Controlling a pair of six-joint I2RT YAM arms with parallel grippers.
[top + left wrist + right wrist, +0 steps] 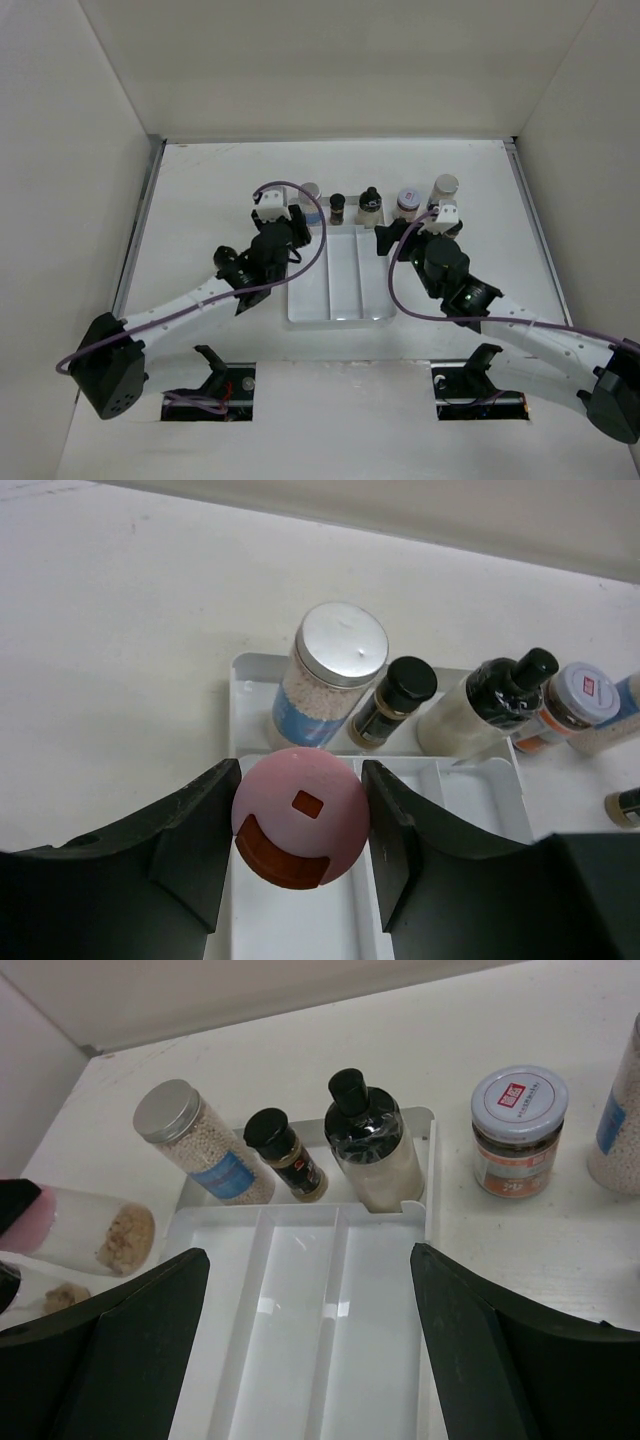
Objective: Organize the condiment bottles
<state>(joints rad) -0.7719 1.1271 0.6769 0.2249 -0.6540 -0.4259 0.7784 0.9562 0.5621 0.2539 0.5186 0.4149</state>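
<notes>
The pink-lidded jar hides its own body; labels stay unreadable.

Tray lanes lie open; jars apparently block its far end.

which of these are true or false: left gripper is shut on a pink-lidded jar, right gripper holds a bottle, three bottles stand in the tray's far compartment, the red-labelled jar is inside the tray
1. The left gripper is shut on the pink-lidded jar. True.
2. The right gripper holds a bottle. False: it is open and holds nothing, above the tray.
3. Three bottles stand in the tray's far compartment. True: silver-capped jar, dark-capped shaker, black-topped bottle.
4. The red-labelled jar is inside the tray. False: it stands on the table beside it.
</notes>
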